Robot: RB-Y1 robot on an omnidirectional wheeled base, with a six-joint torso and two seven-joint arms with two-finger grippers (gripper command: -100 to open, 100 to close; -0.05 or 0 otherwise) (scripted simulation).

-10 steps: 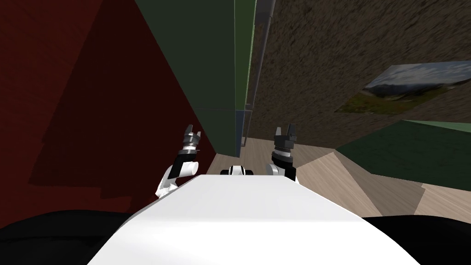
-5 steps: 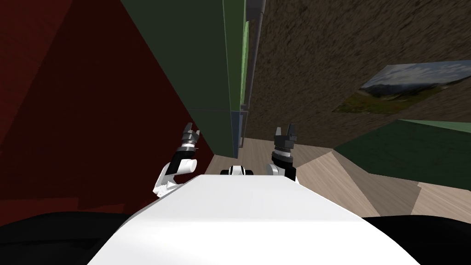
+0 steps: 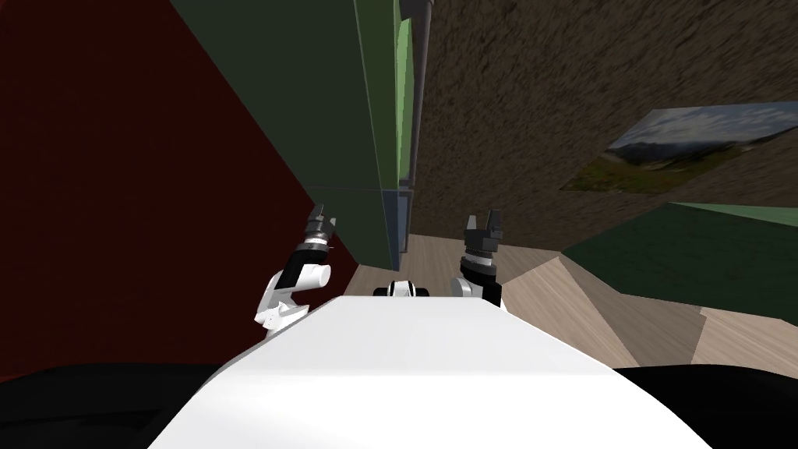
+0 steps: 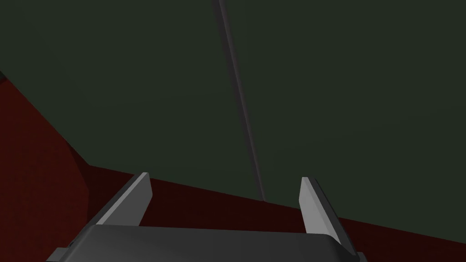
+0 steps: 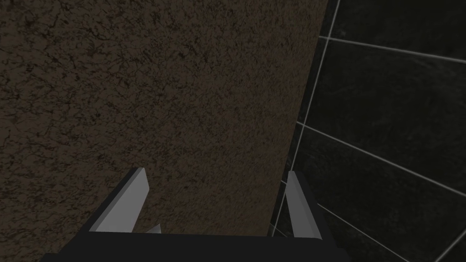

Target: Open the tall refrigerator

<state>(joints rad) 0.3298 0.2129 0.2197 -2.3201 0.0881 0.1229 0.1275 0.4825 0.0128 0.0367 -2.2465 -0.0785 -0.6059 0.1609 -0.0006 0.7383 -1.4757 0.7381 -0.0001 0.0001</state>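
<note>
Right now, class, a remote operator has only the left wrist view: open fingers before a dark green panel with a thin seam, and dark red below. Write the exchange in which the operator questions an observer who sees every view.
Operator: What is this green panel?
Observer: The head view shows a tall dark green refrigerator. The left gripper is close beside the lower part of its side face.
Operator: Where is my other arm?
Observer: The right gripper is held up over the wooden floor, to the refrigerator's right, fingers open.
Operator: Any handle?
Observer: A thin grey bar runs up the refrigerator's far edge. I cannot tell whether it is the handle.
</note>
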